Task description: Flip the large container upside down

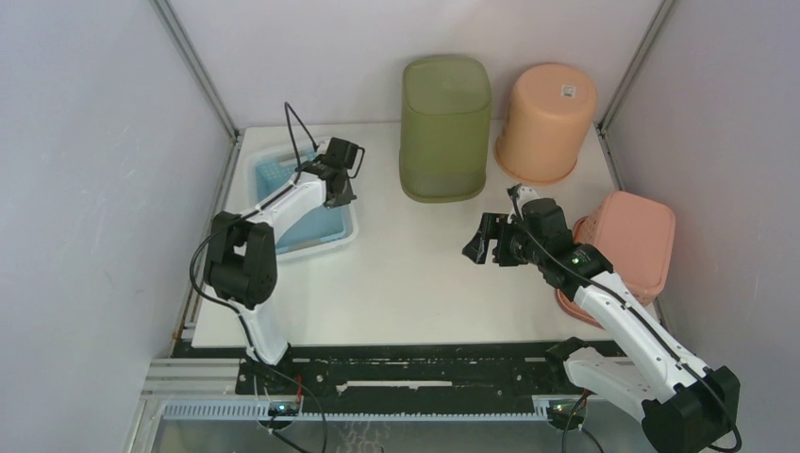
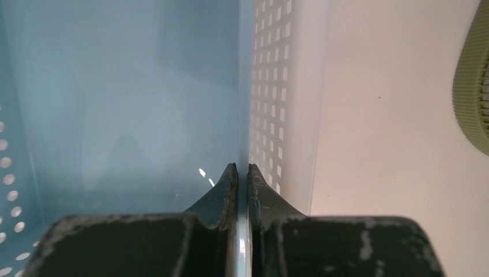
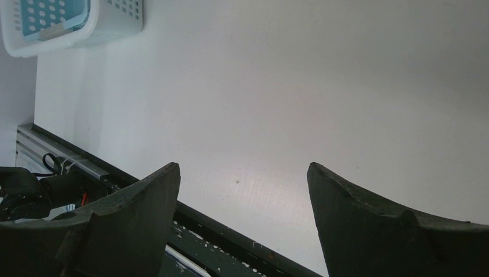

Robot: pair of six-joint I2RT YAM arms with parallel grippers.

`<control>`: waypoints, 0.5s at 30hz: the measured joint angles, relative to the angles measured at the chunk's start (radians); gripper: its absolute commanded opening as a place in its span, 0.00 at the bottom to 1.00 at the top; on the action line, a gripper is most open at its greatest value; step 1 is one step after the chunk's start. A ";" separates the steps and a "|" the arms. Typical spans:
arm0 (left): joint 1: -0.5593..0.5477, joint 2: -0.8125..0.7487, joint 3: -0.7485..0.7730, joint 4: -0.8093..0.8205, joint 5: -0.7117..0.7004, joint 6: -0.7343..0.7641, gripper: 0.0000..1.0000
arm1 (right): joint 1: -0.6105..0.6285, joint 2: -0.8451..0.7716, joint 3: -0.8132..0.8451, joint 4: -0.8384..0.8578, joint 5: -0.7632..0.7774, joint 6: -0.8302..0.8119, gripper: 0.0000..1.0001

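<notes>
Room: pale grey-lilac walls (image 1: pixel 94 189) close in a white tabletop (image 1: pixel 425 274) on three sides.
Task container: low rectangular perforated plastic basket (image 1: pixel 321 231) – blue inside, white outside – standing on the left part of the tabletop near the left wall, open side up. It is two nested baskets, a blue one inside a white one.
Left gripper (image 2: pixel 242 173): clenched on the blue basket's right-hand wall. The left wrist view shows one finger inside against the blue face and the other outside in the gap before the white perforated wall, with the thin blue wall pinched between the tips.
Left arm: reaches from its base across the basket, wrist bent down over the right rim.
Right gripper (image 1: pixel 479 243): released, jaws wide apart with only bare tabletop between them. It hangs over the middle-right of the table, well apart from the basket.
Tall olive-green translucent plastic bin (image 1: pixel 445 127): at the back centre, base up.
Round peach plastic bucket (image 1: pixel 545 123): just to the right of the green bin, base up, a small label on its base.
Pink rectangular plastic tub (image 1: pixel 627 241): at the right edge beside the right arm, base up – its rim rests on the tabletop.
</notes>
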 measured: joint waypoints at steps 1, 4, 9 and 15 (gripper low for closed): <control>0.001 -0.002 0.006 -0.010 -0.006 0.005 0.08 | 0.000 0.000 0.000 0.000 -0.001 0.000 0.89; 0.004 -0.022 0.024 -0.045 -0.022 0.015 0.08 | 0.000 0.000 0.000 0.000 -0.005 0.002 0.89; 0.024 -0.096 0.106 -0.120 -0.024 0.037 0.08 | 0.003 0.000 0.000 0.014 -0.018 0.003 0.89; 0.040 -0.220 0.176 -0.162 -0.020 0.044 0.06 | 0.010 -0.001 0.000 0.026 -0.022 0.006 0.89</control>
